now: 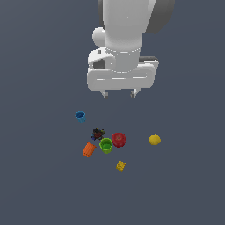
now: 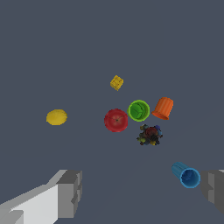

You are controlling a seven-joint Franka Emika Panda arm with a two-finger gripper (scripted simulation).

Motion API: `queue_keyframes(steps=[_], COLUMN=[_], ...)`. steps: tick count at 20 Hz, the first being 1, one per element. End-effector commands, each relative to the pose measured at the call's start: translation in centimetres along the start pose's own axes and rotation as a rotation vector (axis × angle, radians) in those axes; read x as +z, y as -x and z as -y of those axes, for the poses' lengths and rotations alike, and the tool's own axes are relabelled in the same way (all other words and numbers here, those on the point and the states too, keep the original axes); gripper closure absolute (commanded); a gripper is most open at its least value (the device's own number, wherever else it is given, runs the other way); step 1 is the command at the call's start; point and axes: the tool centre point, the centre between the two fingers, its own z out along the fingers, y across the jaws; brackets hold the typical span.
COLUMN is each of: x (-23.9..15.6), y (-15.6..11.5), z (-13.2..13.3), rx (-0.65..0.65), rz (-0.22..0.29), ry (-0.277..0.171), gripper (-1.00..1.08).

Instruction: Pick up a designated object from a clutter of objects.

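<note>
Standing upright, the green cup (image 1: 106,145) shows 1 open hollow top.

No legible text or markings anywhere.

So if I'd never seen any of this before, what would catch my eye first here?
Probably the big white arm hanging over the dark floor, its gripper open and holding nothing, well above everything. Below it lies a huddle of bright little things: a green cup standing upright in the middle, a red round piece close beside it, and an orange ribbed cup tipped over. A blue cup and a yellow ball sit apart.
</note>
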Motion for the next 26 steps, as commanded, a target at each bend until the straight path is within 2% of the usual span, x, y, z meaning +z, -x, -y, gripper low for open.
queue_keyframes(steps=[1,12,19,26], x=[0.0,-0.1,0.7,3.8], y=[0.0,-0.4,-0.8,-2.1], z=[0.0,1.8,1.4,0.5], rx=[0.0,-0.01,0.017,0.119], rz=[0.0,-0.002,0.0,0.007], ry=[0.0,-0.036,-0.035,-0.037], gripper=[-0.92,-0.92,-0.92,-0.92])
